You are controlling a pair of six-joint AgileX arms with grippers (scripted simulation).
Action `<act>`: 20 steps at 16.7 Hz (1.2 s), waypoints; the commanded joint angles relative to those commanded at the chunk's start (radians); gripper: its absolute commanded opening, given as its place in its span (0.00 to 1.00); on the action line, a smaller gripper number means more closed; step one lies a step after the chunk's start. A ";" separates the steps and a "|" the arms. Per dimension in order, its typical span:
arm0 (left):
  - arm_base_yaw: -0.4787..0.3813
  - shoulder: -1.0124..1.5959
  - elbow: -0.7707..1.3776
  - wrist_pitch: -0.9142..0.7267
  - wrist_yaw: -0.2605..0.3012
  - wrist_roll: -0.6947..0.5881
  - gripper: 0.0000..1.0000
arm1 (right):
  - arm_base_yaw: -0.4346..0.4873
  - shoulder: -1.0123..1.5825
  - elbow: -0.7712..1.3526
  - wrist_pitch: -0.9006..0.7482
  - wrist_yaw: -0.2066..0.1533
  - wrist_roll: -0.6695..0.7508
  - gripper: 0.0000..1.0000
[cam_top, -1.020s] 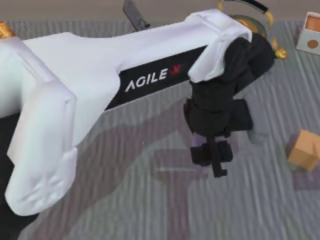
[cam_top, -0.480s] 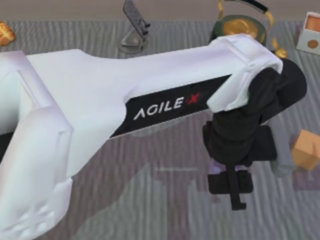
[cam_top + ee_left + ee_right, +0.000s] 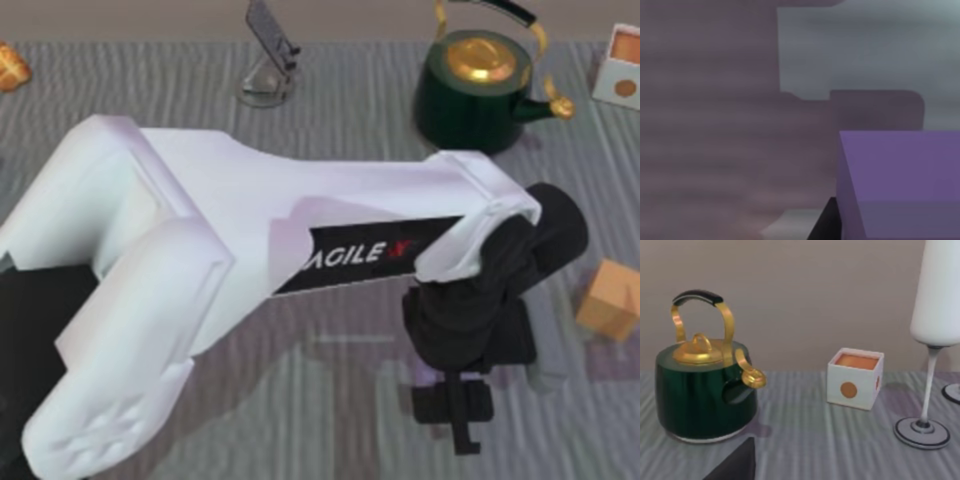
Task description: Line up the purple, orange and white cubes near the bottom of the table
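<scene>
One purple cube, matte lavender, clamped in my left pincer; one tan-orange cube on the counter.

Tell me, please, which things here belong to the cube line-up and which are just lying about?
Job:
purple cube, in the left pincer
orange cube
table

Lying about:
green kettle
white box with orange face
phone stand
lamp
</scene>
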 joint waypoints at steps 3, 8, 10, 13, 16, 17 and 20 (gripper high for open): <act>0.000 0.002 -0.003 0.004 0.000 0.000 0.00 | 0.000 0.000 0.000 0.000 0.000 0.000 1.00; 0.000 0.002 -0.003 0.004 0.000 0.000 0.30 | 0.000 0.000 0.000 0.000 0.000 0.000 1.00; 0.000 0.002 -0.003 0.004 0.000 0.000 0.45 | 0.000 0.000 0.000 0.000 0.000 0.000 1.00; 0.000 0.002 -0.003 0.004 0.000 0.000 0.68 | 0.000 0.000 0.000 0.000 0.000 0.000 1.00; 0.000 0.002 -0.003 0.004 0.000 0.000 0.90 | 0.000 0.000 0.000 0.000 0.000 0.000 1.00; 0.000 0.002 -0.003 0.004 0.000 0.000 0.98 | 0.000 0.000 0.000 0.000 0.000 0.000 1.00; 0.000 0.002 -0.003 0.004 0.000 0.000 1.00 | 0.000 0.000 0.000 0.000 0.000 0.000 1.00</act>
